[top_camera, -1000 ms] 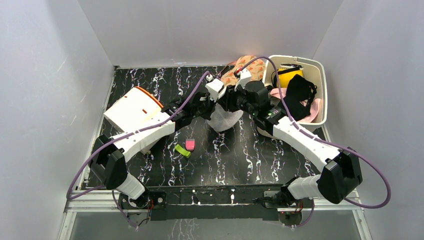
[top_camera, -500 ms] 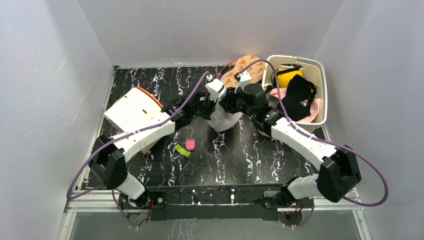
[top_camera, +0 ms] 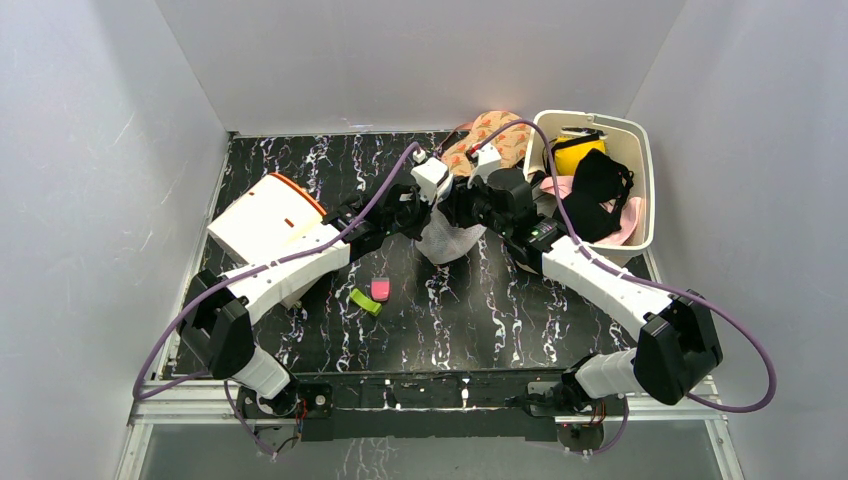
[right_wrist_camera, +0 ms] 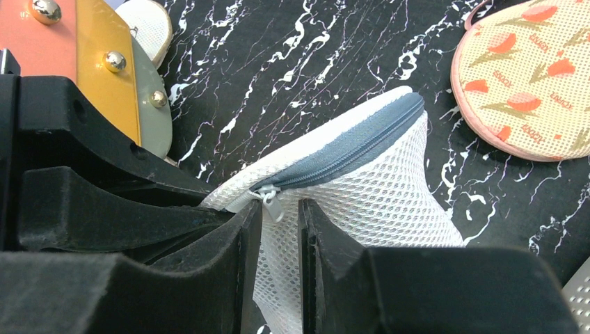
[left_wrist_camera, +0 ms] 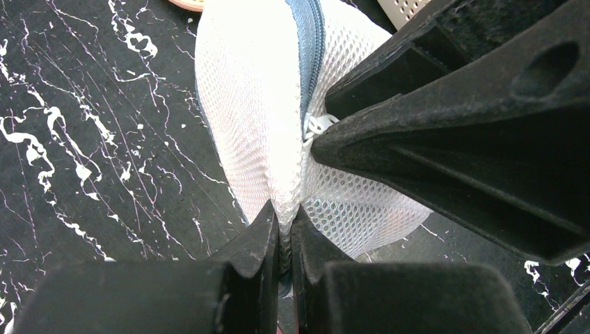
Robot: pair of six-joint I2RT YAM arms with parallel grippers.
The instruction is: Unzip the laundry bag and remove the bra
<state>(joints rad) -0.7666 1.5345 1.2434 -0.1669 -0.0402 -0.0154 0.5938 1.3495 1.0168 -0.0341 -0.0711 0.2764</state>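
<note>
The laundry bag [top_camera: 447, 240], a white mesh pouch with a grey-blue zip, sits mid-table between both grippers. My left gripper [top_camera: 428, 208] is shut on a fold of its mesh rim; the left wrist view shows the pinch [left_wrist_camera: 285, 212] below the zip [left_wrist_camera: 311, 42]. My right gripper [top_camera: 463, 205] is at the bag from the right. In the right wrist view its jaws [right_wrist_camera: 280, 206] stand a little apart, with the white zip pull [right_wrist_camera: 273, 200] hanging between the tips, not clamped. The zip is closed along the part I can see. The bra is hidden.
A white basket [top_camera: 640, 150] at back right holds a yellow item, a black garment [top_camera: 600, 190] and pink cloth. A round patterned pouch [top_camera: 495, 135] lies behind the bag. A white box with an orange edge [top_camera: 265, 215] is at left. Small green and pink items [top_camera: 370, 295] lie in front.
My right gripper has shifted slightly left, closer onto the bag at the zip pull. The left gripper keeps its hold and has not moved.
</note>
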